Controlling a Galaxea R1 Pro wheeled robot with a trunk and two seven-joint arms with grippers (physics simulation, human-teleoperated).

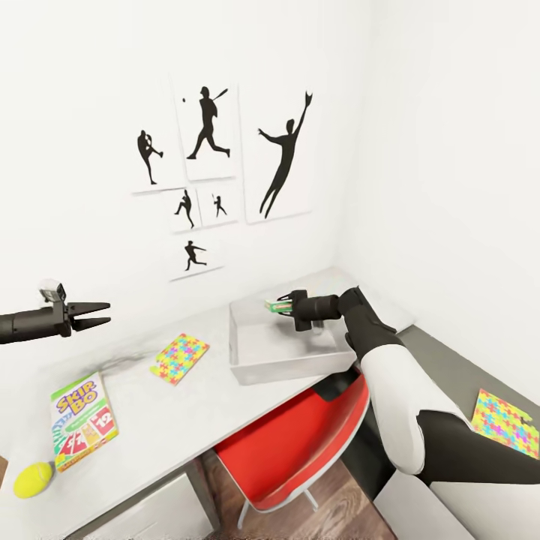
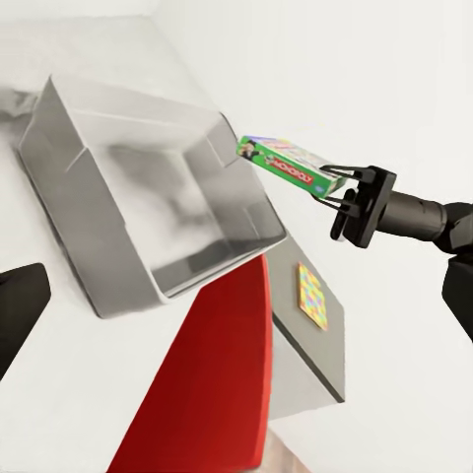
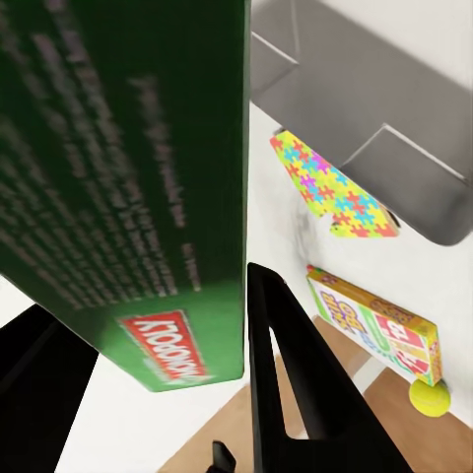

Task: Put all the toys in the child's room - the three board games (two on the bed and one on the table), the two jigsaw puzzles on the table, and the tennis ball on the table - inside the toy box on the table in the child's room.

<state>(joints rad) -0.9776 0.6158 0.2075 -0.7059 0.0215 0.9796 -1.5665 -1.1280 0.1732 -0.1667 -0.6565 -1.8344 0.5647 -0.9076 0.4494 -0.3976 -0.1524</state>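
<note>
Right gripper point(image 2: 335, 189) clamped on green-edged board game point(image 2: 288, 166), held over the toy box point(image 1: 247, 358) at its far rim. Left gripper point(image 1: 94, 315) parted, bare, hanging above the table point(image 1: 187, 420) well off to the box's other side. Below and beside that left gripper: jigsaw puzzle point(image 1: 179, 358), SKIP BO box point(image 1: 82, 420), tennis ball point(image 1: 33, 479); second puzzle point(image 1: 507, 422) on the dark side unit point(image 1: 450, 360), behind the right arm.
</note>
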